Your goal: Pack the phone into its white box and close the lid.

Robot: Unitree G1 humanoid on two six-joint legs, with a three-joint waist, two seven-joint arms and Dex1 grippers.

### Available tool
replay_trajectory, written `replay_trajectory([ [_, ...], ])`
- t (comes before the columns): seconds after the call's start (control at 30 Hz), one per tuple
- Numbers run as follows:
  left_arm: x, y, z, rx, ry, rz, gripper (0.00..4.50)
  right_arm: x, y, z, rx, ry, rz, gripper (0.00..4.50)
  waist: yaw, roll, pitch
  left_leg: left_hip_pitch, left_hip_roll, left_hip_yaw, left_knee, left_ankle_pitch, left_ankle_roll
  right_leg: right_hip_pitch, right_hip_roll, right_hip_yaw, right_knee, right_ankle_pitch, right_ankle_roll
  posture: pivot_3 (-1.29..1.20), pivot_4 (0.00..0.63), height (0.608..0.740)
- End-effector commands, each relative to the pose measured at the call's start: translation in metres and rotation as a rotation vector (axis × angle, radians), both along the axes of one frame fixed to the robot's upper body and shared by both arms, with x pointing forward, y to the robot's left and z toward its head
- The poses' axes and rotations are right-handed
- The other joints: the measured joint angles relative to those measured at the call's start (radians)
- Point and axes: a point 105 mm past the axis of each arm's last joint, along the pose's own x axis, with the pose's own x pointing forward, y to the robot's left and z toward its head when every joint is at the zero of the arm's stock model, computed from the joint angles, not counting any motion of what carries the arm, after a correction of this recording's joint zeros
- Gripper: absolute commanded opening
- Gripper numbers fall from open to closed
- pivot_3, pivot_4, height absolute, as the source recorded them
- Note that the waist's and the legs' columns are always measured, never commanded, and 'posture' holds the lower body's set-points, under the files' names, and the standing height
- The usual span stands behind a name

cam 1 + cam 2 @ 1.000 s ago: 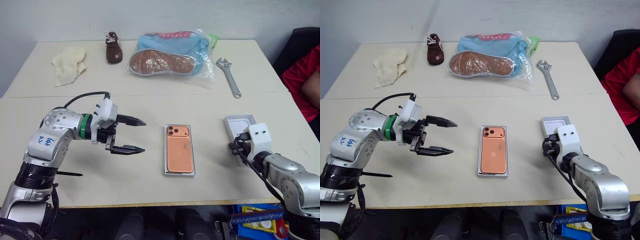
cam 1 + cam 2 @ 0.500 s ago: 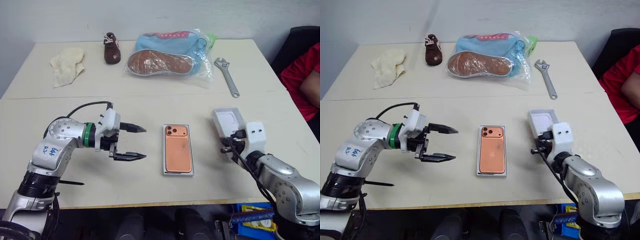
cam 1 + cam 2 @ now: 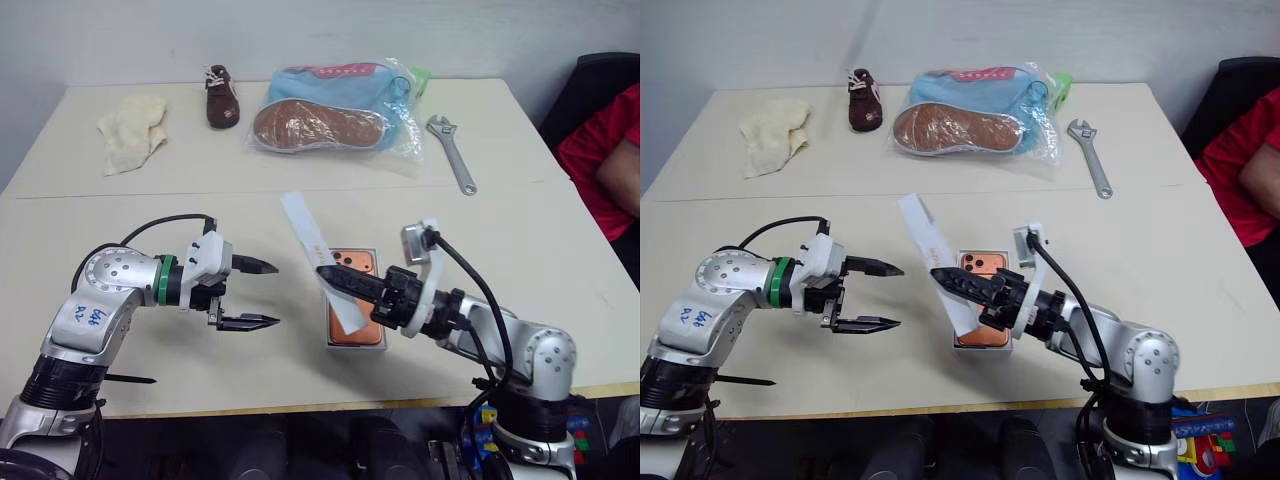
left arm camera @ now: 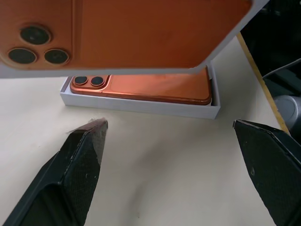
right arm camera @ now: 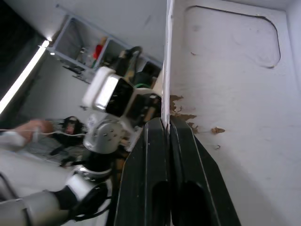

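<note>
While the pale table [image 3: 300, 380] spreads under everything, the right gripper [image 3: 330, 277] has its two black fingers [image 5: 157, 155] pressed fully together on one thin wall of the lid [image 3: 320, 262], pinching it edge-on. That arm reaches in from about four o'clock of the box, its forearm lying low across the table's near edge and its gripper pointing toward nine o'clock and roughly level, so the lid hangs tilted in the air above the box's left side, one end raised toward eleven o'clock. The lid's inside is white with a faint rounded outline and some brownish scuffs near the pinched wall, seen from the right wrist; from the left wrist its outer face carries a printed copper-orange phone picture. The left gripper [image 3: 260, 294] stands wide apart and holds nothing, its fingers [image 4: 84, 155] hovering just over bare table at nine o'clock of the box, apart from it; its arm bends in from the left with the gripper pointing toward three o'clock, slightly downward. The white box [image 4: 141, 106] sits at the table's centre front, long side running twelve to six. The phone [image 4: 150, 89] lies flat inside it, back up, copper-orange, its camera lenses at the twelve o'clock end, partly hidden by the lid and the right gripper in the head views.
</note>
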Motion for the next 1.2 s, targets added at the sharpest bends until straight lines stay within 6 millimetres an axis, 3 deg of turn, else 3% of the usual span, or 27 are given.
replay_trajectory([
  [0.03,0.004,0.006,0.008,0.007,-0.046,0.039,4.5,-0.003,0.012,0.002,0.071,0.065,0.083,0.04,-0.009,0.0,0.0,0.0,0.0,0.0,0.0,0.0,0.0,0.0,0.001,0.0,0.001,0.0,0.0,0.0,0.15,0.74],
  [0.17,0.011,0.011,0.006,-0.005,-0.046,0.101,4.5,-0.002,0.03,-0.011,0.044,0.134,0.159,0.04,-0.014,0.0,0.0,0.0,0.001,0.0,0.0,0.0,0.001,-0.001,0.002,0.001,0.002,0.0,0.0,0.0,0.15,0.74],
  [0.27,0.011,0.016,0.002,-0.008,-0.019,0.116,3.87,0.003,0.039,-0.019,0.036,0.168,0.174,0.0,-0.012,0.0,0.0,0.0,0.001,0.001,0.0,0.0,0.001,-0.002,0.002,0.001,0.004,0.0,0.0,0.0,0.15,0.74],
  [0.47,0.016,0.025,-0.01,0.048,-0.002,0.159,1.97,0.02,0.052,-0.023,0.061,0.213,0.164,0.0,-0.011,0.0,0.0,0.0,0.001,0.002,0.0,0.0,0.001,-0.005,0.002,0.003,0.007,0.0,0.0,0.0,0.15,0.74],
  [0.57,0.02,0.026,-0.008,0.041,-0.007,0.172,0.96,0.02,0.057,-0.014,0.111,0.228,0.192,0.0,-0.011,0.0,0.0,-0.002,0.001,0.003,0.0,0.0,0.0,-0.008,0.002,0.005,0.009,0.0,0.0,0.0,0.15,0.74],
  [0.67,0.023,0.027,-0.009,0.047,-0.01,0.187,0.04,0.025,0.057,-0.035,0.01,0.23,0.15,0.0,-0.011,0.0,0.0,-0.002,0.001,0.005,0.0,0.0,0.0,-0.009,0.002,0.006,0.01,0.0,0.0,0.0,0.15,0.74],
  [0.87,0.029,0.025,-0.027,0.088,-0.007,0.204,0.04,0.034,0.041,-0.065,-0.11,0.221,0.055,0.0,-0.011,-0.001,-0.001,-0.002,0.001,0.009,0.0,0.0,0.0,-0.011,0.002,0.009,0.012,0.0,0.0,0.0,0.15,0.74],
  [1.17,0.046,-0.009,-0.035,0.066,-0.022,0.128,0.04,0.017,0.023,-0.057,-0.145,0.07,0.048,0.0,0.012,-0.004,-0.002,-0.002,0.0,0.009,0.0,0.0,0.002,-0.011,0.001,0.01,0.01,0.0,0.0,0.0,0.15,0.74],
  [1.2,0.048,-0.015,-0.035,0.063,-0.025,0.117,0.01,0.017,0.021,-0.059,-0.155,0.075,0.033,0.21,0.013,-0.004,-0.002,-0.002,0.0,0.01,0.0,0.0,0.002,-0.011,0.001,0.01,0.01,0.0,0.0,0.0,0.15,0.74],
])
